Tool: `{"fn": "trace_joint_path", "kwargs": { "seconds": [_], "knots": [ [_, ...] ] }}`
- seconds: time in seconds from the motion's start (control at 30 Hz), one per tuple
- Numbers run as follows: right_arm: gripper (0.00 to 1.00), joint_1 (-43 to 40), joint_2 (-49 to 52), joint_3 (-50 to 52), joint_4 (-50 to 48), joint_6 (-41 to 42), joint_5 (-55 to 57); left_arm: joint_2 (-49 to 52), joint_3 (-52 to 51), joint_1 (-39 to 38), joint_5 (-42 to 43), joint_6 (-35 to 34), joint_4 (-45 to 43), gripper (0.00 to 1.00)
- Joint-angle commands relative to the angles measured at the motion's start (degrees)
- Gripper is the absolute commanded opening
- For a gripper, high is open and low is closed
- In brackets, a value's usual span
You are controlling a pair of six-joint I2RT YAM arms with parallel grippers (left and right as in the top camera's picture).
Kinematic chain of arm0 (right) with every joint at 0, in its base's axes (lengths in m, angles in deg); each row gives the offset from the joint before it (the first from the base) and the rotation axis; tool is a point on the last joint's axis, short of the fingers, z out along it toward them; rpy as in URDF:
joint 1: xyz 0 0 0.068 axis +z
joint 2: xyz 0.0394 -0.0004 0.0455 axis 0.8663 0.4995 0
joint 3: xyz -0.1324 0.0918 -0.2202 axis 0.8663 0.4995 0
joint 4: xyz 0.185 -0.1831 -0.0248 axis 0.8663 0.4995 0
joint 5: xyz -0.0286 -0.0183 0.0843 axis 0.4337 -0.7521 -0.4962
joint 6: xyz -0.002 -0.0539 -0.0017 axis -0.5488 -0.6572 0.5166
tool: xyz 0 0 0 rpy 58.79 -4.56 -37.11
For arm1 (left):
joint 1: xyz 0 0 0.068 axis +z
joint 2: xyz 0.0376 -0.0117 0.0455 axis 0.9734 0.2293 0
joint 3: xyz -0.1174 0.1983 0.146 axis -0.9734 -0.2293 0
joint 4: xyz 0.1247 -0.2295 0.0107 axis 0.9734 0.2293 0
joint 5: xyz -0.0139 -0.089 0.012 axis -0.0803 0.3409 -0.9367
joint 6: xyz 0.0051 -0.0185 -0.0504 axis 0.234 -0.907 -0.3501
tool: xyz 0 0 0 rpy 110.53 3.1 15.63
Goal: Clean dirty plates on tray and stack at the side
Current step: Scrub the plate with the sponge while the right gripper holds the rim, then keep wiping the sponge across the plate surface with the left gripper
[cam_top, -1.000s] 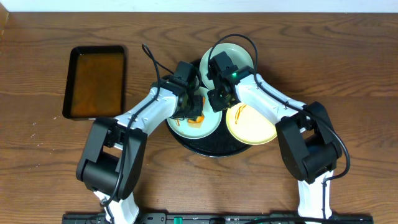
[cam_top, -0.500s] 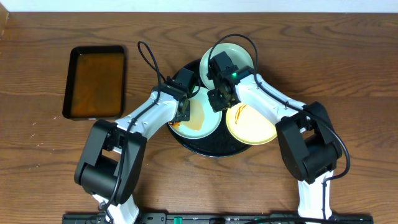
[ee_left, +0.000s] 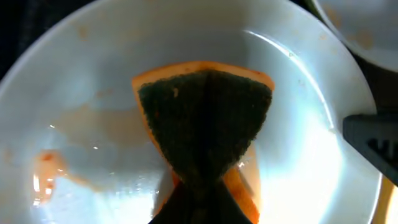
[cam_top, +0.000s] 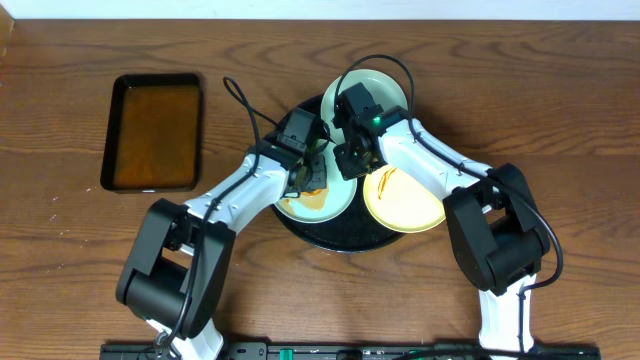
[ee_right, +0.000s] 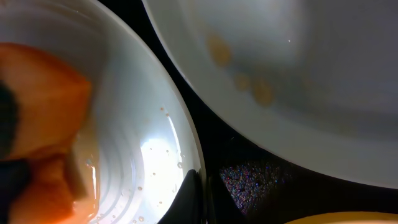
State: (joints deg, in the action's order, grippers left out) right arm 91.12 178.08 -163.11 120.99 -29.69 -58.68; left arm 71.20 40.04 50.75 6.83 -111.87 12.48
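The black tray [cam_top: 335,236] holds three plates. My left gripper [cam_top: 312,178] is shut on an orange sponge [ee_left: 205,124] with a dark green scrub face. It presses the sponge on the front-left blue-green plate [cam_top: 330,205], which is wet and has orange smears [ee_left: 46,177]. My right gripper [cam_top: 345,160] is shut on that plate's right rim [ee_right: 186,149]; its fingers [ee_right: 196,199] pinch the edge. The second blue-green plate [cam_top: 385,90] lies at the back with a few orange spots [ee_right: 249,84]. The yellow plate [cam_top: 410,205] at the right has an orange streak.
A small rectangular black tray of brown liquid [cam_top: 155,132] stands on the wooden table [cam_top: 70,250] at the left. The three plates crowd the round tray, and both arms meet over its middle.
My left gripper swept the sponge to the plate's left side and back toward its middle. The orange smears are more spread out. The right arm has not moved.
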Motion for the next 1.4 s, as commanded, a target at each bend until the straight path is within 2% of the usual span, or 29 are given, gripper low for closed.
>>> {"fn": "trace_joint_path", "kwargs": {
  "seconds": [0.0, 0.2, 0.33, 0.53, 0.73, 0.8, 0.97, 1.13, 1.2, 1.3, 1.37],
  "knots": [
    [0.01, 0.1, 0.5, 0.3, 0.3, -0.8, 0.2, 1.0, -1.8, -0.2, -0.9, -2.4, -0.5, 0.08],
    [0.01, 0.1, 0.5, 0.3, 0.6, -0.8, 0.2, 2.1, -2.1, 0.0, -22.6, -2.4, 5.3, 0.08],
    [0.01, 0.1, 0.5, 0.3, 0.6, -0.8, 0.2, 1.7, -1.2, -0.1, -29.6, -2.3, 9.7, 0.08],
    [0.01, 0.1, 0.5, 0.3, 0.6, -0.8, 0.2, -2.1, 0.2, -0.5, -27.0, -2.4, 11.5, 0.08],
    [0.01, 0.1, 0.5, 0.3, 0.5, -0.8, 0.2, -4.0, -0.4, -0.9, -4.5, -6.9, 9.2, 0.08],
    [0.01, 0.1, 0.5, 0.3, 0.4, -0.8, 0.2, -3.0, -1.1, -1.1, -1.8, -10.0, 7.3, 0.08],
    [0.01, 0.1, 0.5, 0.3, 0.5, -0.8, 0.2, 0.6, -2.2, -1.4, -1.8, -15.6, 5.6, 0.08],
    [0.01, 0.1, 0.5, 0.3, 0.5, -0.8, 0.2, 2.0, -2.2, -1.2, -2.8, -14.4, 5.3, 0.08],
    [0.01, 0.1, 0.5, 0.3, 0.6, -0.8, 0.2, 2.0, -2.2, -1.1, -7.6, -12.0, 6.8, 0.08],
    [0.01, 0.1, 0.5, 0.3, 0.6, -0.8, 0.2, 1.9, -1.2, -0.3, -19.9, -11.4, 12.1, 0.08],
    [0.01, 0.1, 0.5, 0.3, 0.7, -0.8, 0.2, 1.9, -0.1, 0.2, -24.1, -9.0, 14.2, 0.08]
  ]
}}
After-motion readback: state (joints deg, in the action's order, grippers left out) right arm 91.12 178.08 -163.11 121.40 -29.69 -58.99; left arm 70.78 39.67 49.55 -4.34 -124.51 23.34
